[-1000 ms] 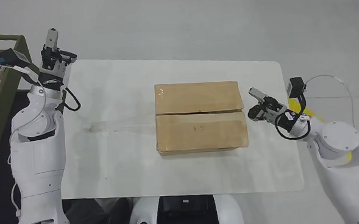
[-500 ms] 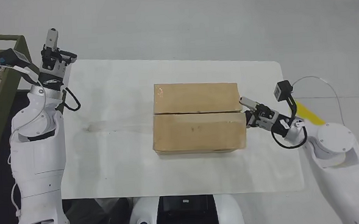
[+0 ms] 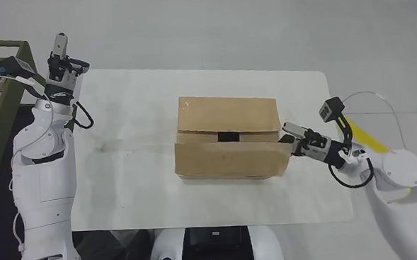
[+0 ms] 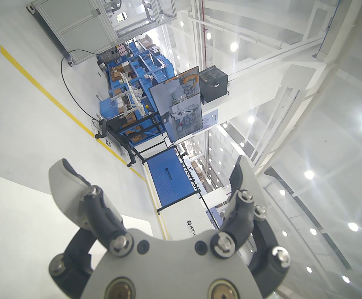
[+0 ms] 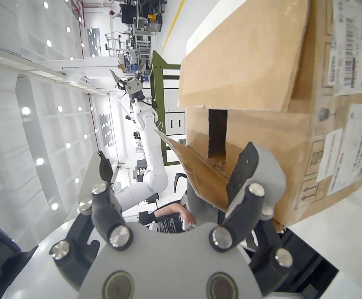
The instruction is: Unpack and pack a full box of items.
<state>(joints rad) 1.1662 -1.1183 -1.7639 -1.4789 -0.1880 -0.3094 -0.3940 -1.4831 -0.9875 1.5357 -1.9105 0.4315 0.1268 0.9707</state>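
A brown cardboard box lies at the middle of the white table. Its near top flap is tilted up, and a dark gap shows along the middle seam. My right gripper is at the box's right end, open. In the right wrist view the raised flap's corner sits between my right gripper's spread fingers, one finger against the box. My left gripper is held up over the table's far left corner, open and empty, pointing upward.
A green metal frame stands just off the table's left side. Printed labels cover the box's right end. Bare table surface lies left of the box and along the front edge.
My right gripper moved in from the right to the box's end. The near flap lifted, opening the seam, and the box shifted slightly left. The left arm stayed still.
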